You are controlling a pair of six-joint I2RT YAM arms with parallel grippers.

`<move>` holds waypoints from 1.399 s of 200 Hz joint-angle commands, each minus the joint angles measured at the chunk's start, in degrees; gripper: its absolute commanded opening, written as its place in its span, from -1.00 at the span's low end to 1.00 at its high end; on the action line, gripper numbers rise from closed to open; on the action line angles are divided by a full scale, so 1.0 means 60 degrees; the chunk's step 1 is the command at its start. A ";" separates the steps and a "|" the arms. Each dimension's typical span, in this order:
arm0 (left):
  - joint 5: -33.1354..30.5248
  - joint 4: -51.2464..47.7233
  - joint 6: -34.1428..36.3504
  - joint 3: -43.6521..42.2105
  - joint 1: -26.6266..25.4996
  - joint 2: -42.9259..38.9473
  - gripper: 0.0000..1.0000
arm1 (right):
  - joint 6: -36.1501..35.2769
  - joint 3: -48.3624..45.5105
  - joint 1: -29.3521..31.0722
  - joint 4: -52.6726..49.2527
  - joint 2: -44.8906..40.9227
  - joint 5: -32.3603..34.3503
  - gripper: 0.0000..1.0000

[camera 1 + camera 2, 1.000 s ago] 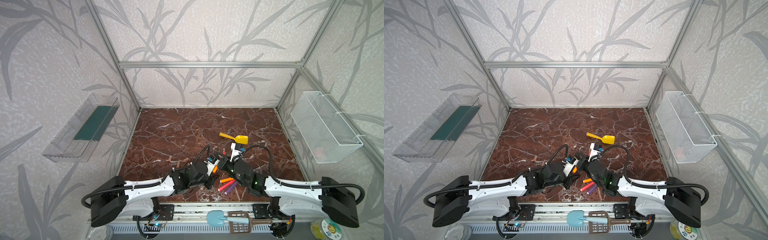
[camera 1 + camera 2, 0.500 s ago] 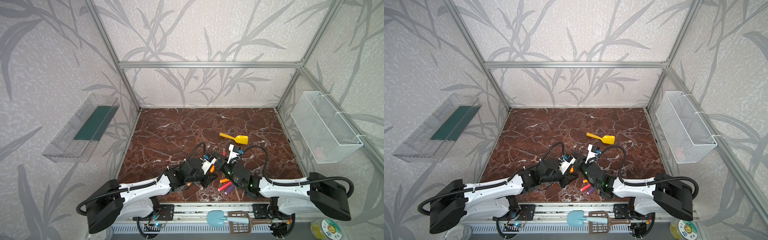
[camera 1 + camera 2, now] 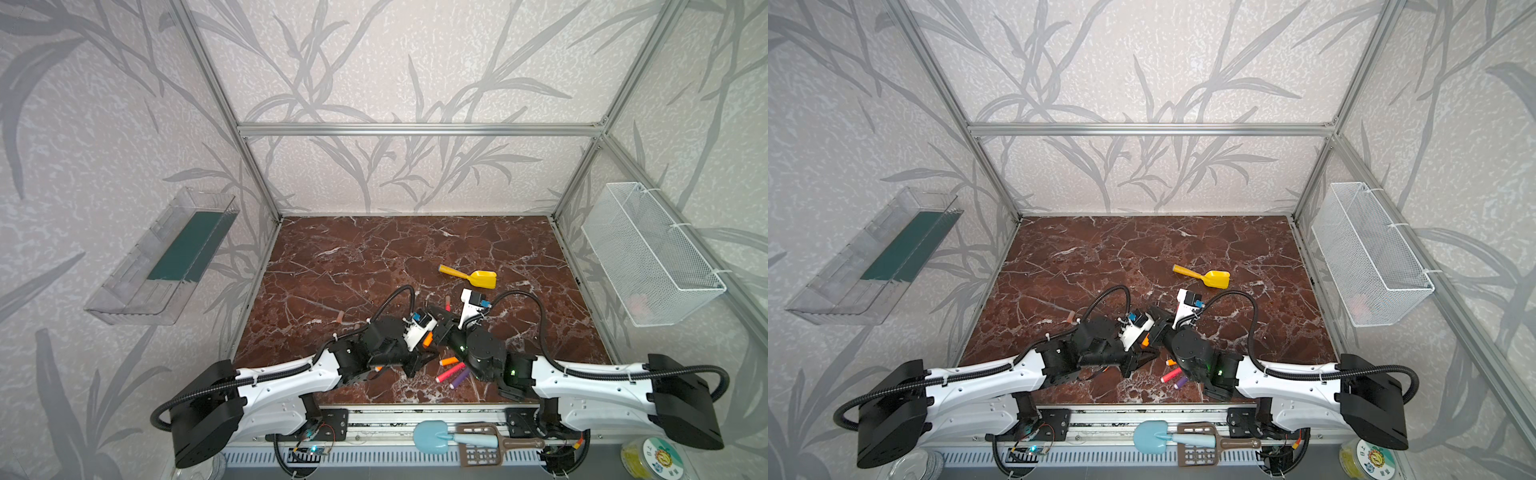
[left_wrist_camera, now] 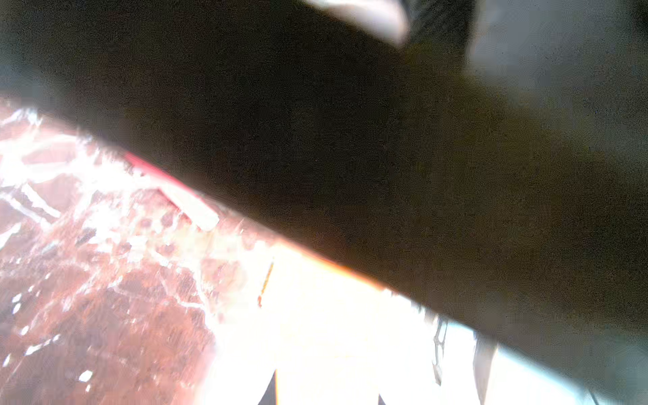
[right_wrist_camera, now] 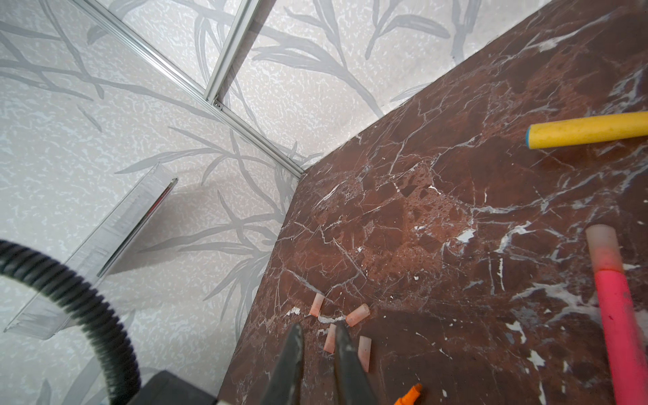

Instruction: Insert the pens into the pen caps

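Right wrist view: right gripper (image 5: pixel 317 328), jaws all but closed and empty, points at four pen caps (image 5: pixel 357 315) just past its tips, pink pen (image 5: pixel 617 315) lying off to one side; left gripper (image 3: pixel 420 361) partly open, hold unclear.

Both top views look steeply down from high behind the two arms (image 3: pixel 286 374) onto the whole marble table (image 3: pixel 374 257). The right wrist view sits close behind the right gripper (image 5: pixel 317 328), facing past its tips over the same marble. The left wrist view hugs that marble, mostly blocked.
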 commanded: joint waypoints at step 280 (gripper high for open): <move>-0.6460 -0.1902 -0.2035 -0.0165 -0.0430 -0.1491 0.00 | -0.1222 0.0473 -0.2607 -0.2917 0.1233 -0.2784 -0.96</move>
